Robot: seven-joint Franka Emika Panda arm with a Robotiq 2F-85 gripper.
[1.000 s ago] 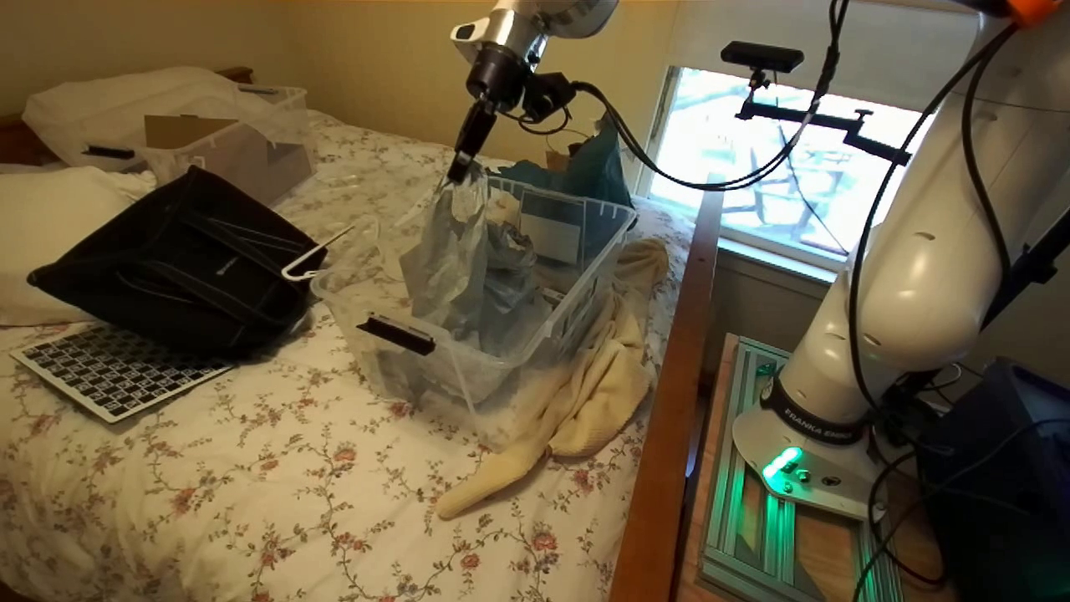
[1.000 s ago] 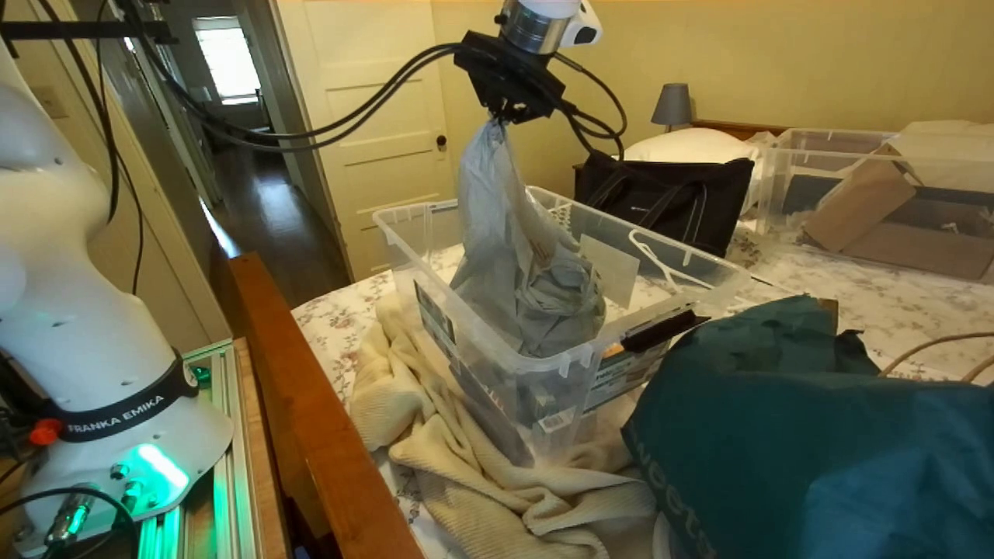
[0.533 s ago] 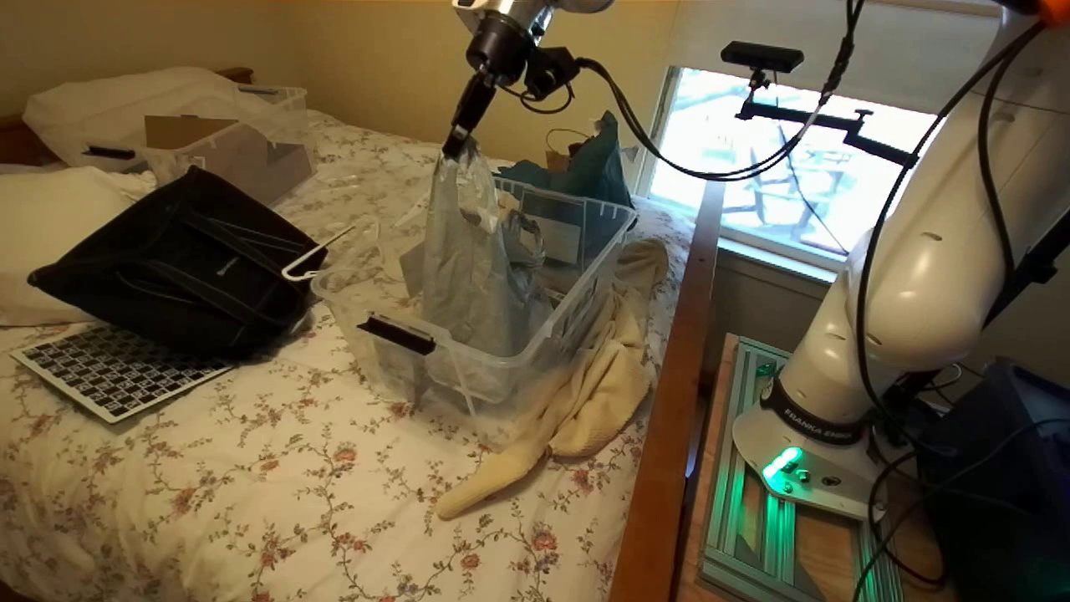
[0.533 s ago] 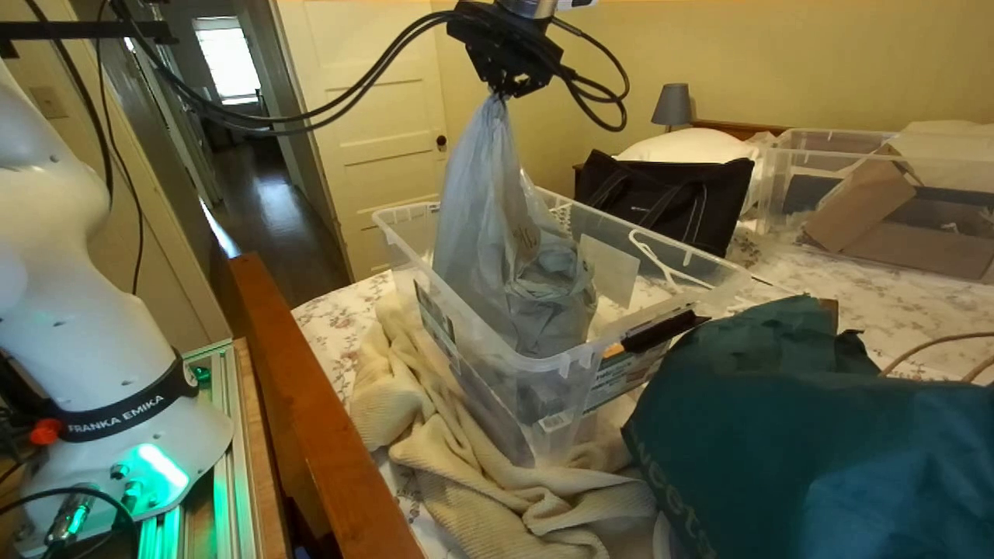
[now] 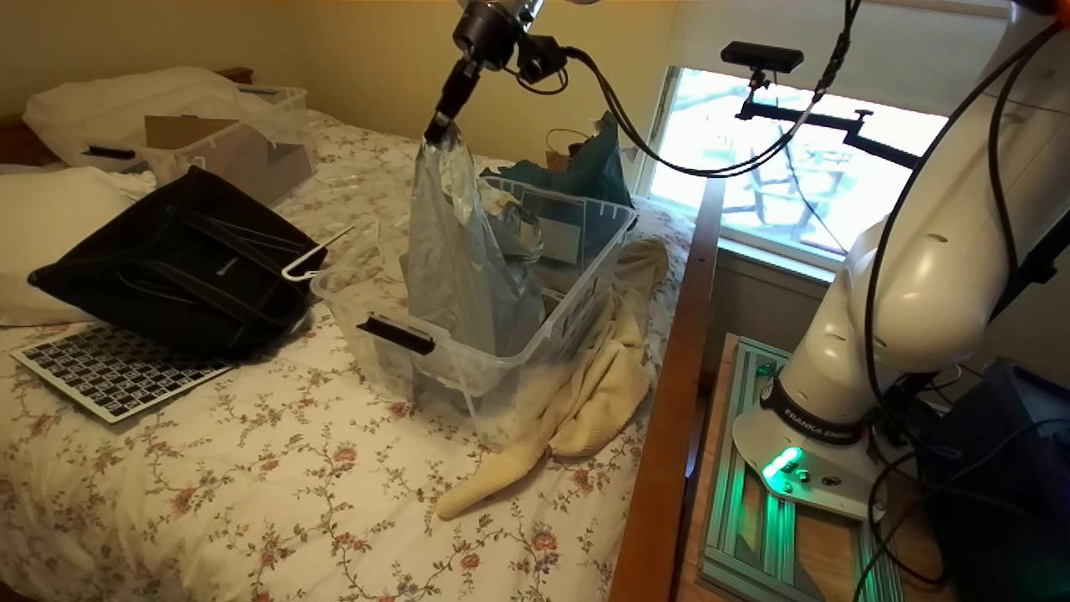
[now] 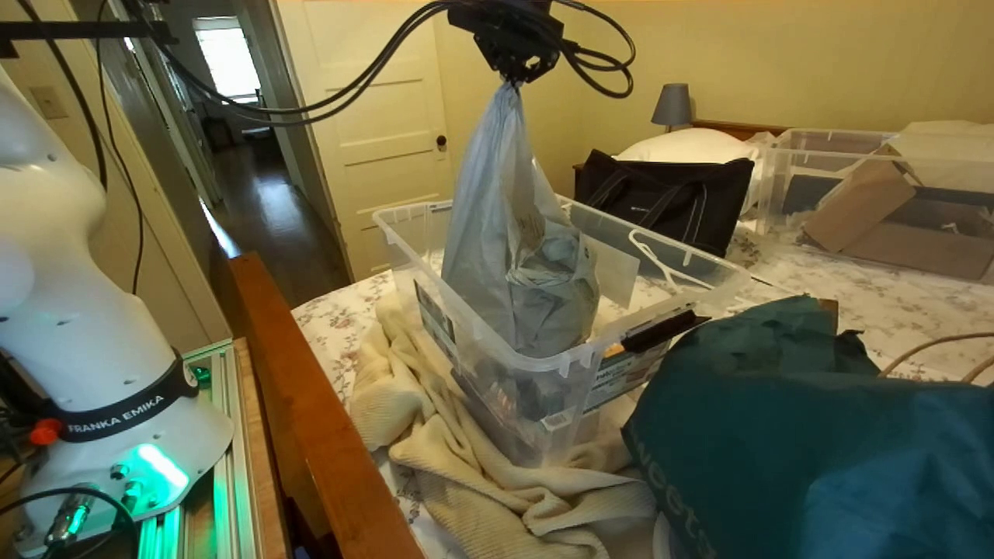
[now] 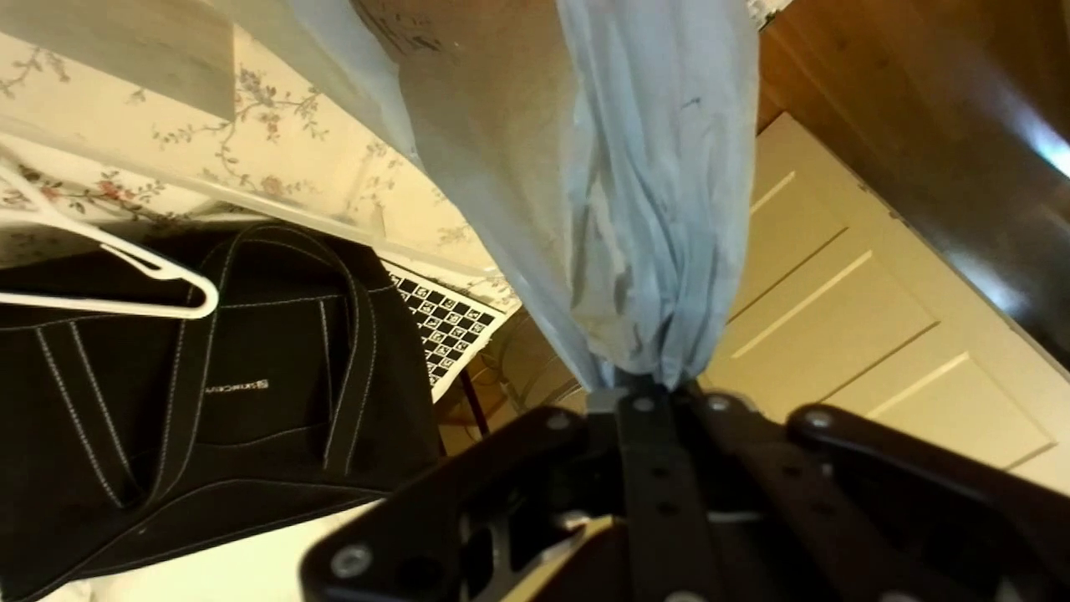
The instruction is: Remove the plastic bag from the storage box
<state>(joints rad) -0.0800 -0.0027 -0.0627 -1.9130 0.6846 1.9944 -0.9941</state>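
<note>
Robotiq gripper (image 7: 645,390) pinching gray plastic shopping bag (image 6: 497,210) at top.
Lift straight till you clear the storage box (image 6: 546,362) near bed's railed edge (image 5: 679,393).

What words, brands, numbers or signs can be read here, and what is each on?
"FRANKA EMIKA": on the black band around the robot arm's base.
Print on the plastic bag: too blurred to read.
Labels on the storage box: too small to read.
Logo on the black tote bag: too blurred to read.
Lettering on the teal bag: too blurred to read.
Checkered board: patterned squares, no words that I can make out.
</note>
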